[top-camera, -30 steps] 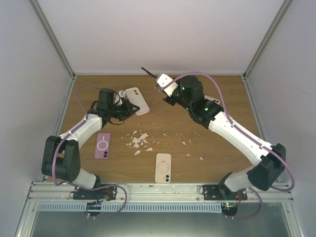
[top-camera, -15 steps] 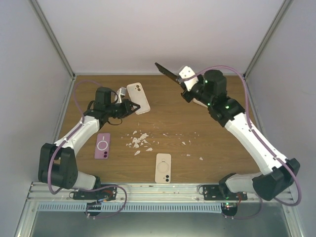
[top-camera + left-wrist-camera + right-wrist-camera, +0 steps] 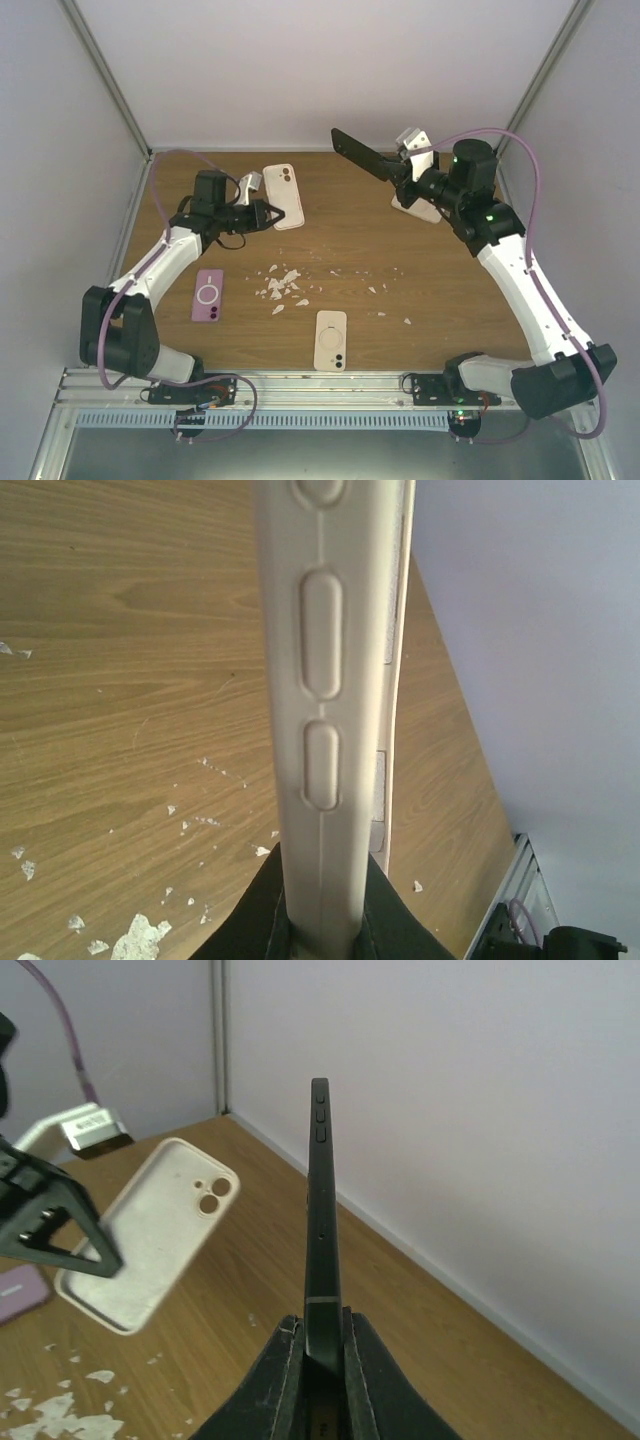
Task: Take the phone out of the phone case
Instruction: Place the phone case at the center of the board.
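Since the earlier frame, the right gripper (image 3: 398, 172) has carried the phone (image 3: 358, 155) rightward, away from the phone case (image 3: 284, 196). Nearest on the counter (image 3: 440, 300) lie a beige case (image 3: 331, 340), a purple case (image 3: 208, 295) and white scraps (image 3: 280, 285). Farther back, the left gripper (image 3: 262, 214) is clamped on the empty phone case. The right gripper is clamped on the phone.

The right arm (image 3: 520, 270) swings from the middle of the desk (image 3: 340, 250) toward its far right corner, carrying the phone (image 3: 358, 155) away from the case (image 3: 283, 197), so the gap between the two grows wide. From above the phone was a thin sliver; it now shows a broad dark face over the far edge. The left arm (image 3: 165, 255) raises the case slightly.
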Available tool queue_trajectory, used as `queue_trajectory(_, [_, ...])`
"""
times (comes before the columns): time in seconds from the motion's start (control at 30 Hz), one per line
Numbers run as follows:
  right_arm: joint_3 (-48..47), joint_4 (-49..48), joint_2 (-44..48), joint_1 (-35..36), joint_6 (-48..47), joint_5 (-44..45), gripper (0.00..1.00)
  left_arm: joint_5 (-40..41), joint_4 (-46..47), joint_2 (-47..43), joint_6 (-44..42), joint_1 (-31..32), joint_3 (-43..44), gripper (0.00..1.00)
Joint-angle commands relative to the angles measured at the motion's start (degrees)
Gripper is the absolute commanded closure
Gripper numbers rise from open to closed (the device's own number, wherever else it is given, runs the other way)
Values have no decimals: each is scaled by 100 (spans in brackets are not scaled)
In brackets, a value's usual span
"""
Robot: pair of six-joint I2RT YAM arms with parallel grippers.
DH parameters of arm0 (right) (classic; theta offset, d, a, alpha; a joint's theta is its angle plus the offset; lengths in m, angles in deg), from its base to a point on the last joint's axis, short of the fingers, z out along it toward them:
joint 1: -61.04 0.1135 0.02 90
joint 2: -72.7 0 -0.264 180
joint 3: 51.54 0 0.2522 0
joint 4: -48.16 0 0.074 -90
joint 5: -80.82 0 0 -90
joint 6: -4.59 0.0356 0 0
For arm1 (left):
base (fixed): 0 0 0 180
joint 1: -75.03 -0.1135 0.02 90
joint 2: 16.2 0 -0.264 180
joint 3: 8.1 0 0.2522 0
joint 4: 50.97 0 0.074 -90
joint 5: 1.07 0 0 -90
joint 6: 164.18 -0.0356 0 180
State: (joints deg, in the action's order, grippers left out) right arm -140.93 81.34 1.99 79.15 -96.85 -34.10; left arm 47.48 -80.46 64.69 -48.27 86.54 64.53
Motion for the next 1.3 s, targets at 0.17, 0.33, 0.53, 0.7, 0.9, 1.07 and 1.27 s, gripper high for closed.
queue_trajectory(0.17, [216, -340, 250, -266, 406, -623, 99, -150, -43, 921, -683, -58, 705, 100])
queue_trajectory(0.33, [348, -380, 260, -302, 420, -649, 100, -263, -664, 1760, -1353, -155, 1422, 100])
queue_trajectory(0.53, [489, -411, 243, -316, 415, -680, 100, -535, -1040, 2627, -1706, -488, 2087, 100])
queue_trajectory(0.7, [594, -421, 242, -310, 410, -690, 100, -676, -1463, 3062, -1921, -861, 2379, 100])
queue_trajectory(0.9, [712, -510, 136, -311, 456, -698, 99, -1232, -1621, 3171, -2010, -899, 2036, 100])
queue_trajectory(1.07, [682, -553, 59, -333, 517, -593, 100, -1398, -1180, 3173, -1561, -606, 1691, 100])
queue_trajectory(1.27, [871, -626, 156, -452, 544, -495, 99, -1331, -849, 3348, -1177, 37, 1569, 100])
